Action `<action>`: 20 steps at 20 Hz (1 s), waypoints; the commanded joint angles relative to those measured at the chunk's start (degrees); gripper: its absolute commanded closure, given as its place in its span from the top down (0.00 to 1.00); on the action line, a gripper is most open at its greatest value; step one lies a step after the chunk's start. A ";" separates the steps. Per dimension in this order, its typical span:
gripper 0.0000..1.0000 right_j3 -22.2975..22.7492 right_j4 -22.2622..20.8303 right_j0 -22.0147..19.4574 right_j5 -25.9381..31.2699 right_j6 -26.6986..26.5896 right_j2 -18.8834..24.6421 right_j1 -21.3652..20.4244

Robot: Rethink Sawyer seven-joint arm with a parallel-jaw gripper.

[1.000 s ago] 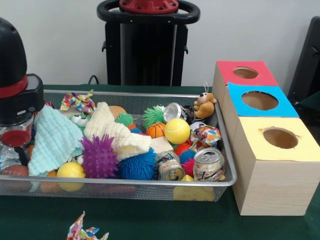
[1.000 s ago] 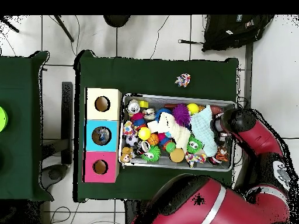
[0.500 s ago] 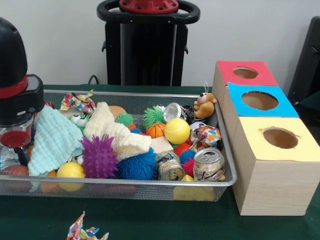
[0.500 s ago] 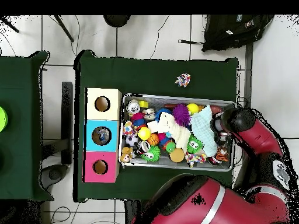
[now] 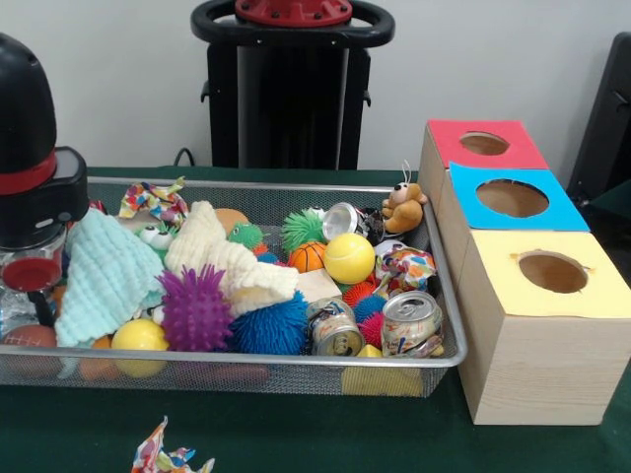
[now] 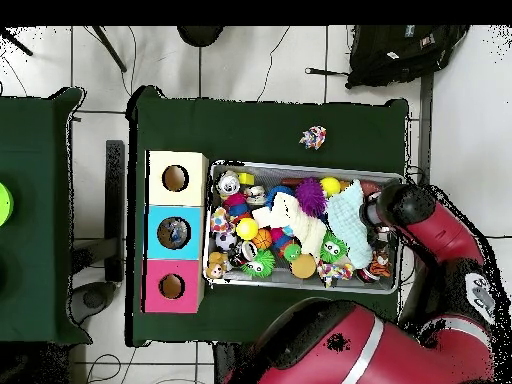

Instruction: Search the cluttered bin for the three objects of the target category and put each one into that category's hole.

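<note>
A wire mesh bin (image 5: 246,367) (image 6: 305,287) holds a jumble of toys. Two crushed cans (image 5: 411,323) (image 5: 334,328) lie at its front right and a third can (image 5: 342,220) lies further back. Spiky balls in purple (image 5: 195,310), blue (image 5: 270,330) and green (image 5: 302,229) sit among a yellow ball (image 5: 349,258), a mint cloth (image 5: 106,276), a cream cloth (image 5: 219,258) and a plush bear (image 5: 403,209). Beside the bin stand three boxes with holes: red (image 5: 483,144) (image 6: 171,286), blue (image 5: 512,198) (image 6: 173,233) and yellow (image 5: 552,272) (image 6: 176,178). My gripper (image 5: 35,296) (image 6: 378,215) reaches down into the bin's end farthest from the boxes, beside the mint cloth.
A crumpled colourful wrapper (image 5: 168,460) (image 6: 314,137) lies on the green table outside the bin. A second green table (image 6: 35,210) stands beyond the boxes. A black backpack (image 6: 400,55) rests on the floor.
</note>
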 commanded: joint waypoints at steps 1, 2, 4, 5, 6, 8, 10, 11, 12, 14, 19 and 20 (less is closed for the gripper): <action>1.00 -3.58 -4.75 0.00 -9.25 2.50 0.34 0.00; 1.00 -3.71 -5.44 0.38 -9.11 2.70 -0.64 -0.36; 1.00 -3.63 -6.53 1.40 -10.00 4.00 -2.49 -0.81; 1.00 -3.57 -6.72 1.66 -10.11 4.54 -2.97 -0.90; 1.00 -3.27 -7.12 2.60 -11.31 5.92 -4.29 -0.91; 1.00 -2.78 -7.29 3.78 -12.81 7.66 -5.83 -0.78; 1.00 -2.58 -7.45 4.76 -15.02 9.14 -7.28 -0.08; 1.00 -2.61 -7.32 4.99 -15.45 9.44 -7.75 0.13; 1.00 -2.45 -7.25 5.70 -16.83 10.39 -8.88 0.59; 1.00 -2.23 -6.84 6.60 -18.64 11.62 -10.23 1.37; 1.00 -2.17 -5.35 8.28 -21.99 12.93 -13.50 3.19; 1.00 -2.46 -4.79 8.68 -22.75 13.29 -14.39 3.85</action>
